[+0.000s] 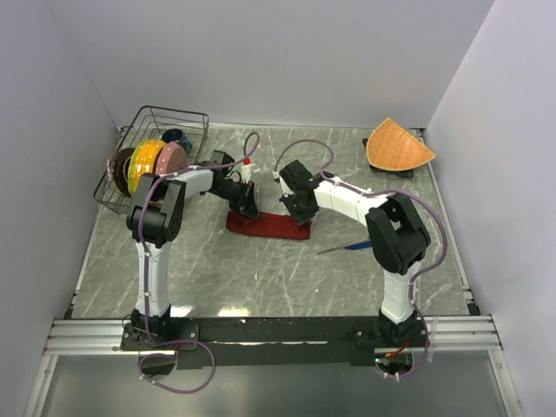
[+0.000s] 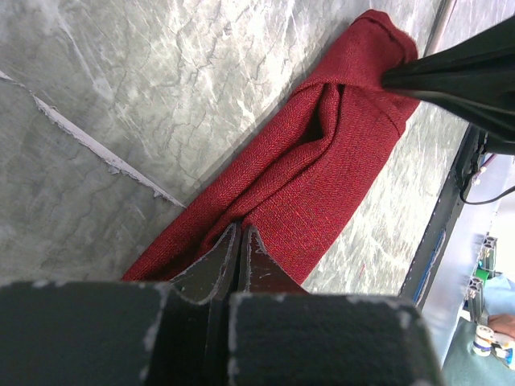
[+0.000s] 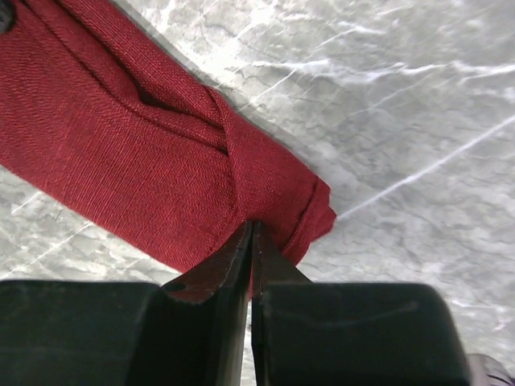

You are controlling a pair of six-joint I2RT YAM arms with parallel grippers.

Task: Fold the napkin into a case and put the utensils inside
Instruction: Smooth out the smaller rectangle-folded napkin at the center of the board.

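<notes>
The napkin (image 1: 269, 228) is lying mid-table (image 1: 261, 287) as 1 long, narrow folded band, with 1 gripper at each end.

- The left gripper (image 1: 246, 207) is near the band's left end in the top view. In its wrist view, the left gripper (image 2: 240, 239) is pinching the napkin (image 2: 322, 177) edge, jaws pressed together.
- The right gripper (image 1: 300, 211) is near the right end, seen from above. In its wrist view, the right gripper (image 3: 250, 235) is clamping the bunched corner of the napkin (image 3: 121, 153), jaws nearly closed.
- Whatever is lying inside the folds is not showing in any view.

1 knife (image 1: 346, 248) is lying on the table, apart from the napkin, near the right arm. 1 wire rack (image 1: 187, 117) is holding upright plates at the far left; overlap is preventing an exact count. 1 orange mat (image 1: 398, 146) is resting at the far right.
</notes>
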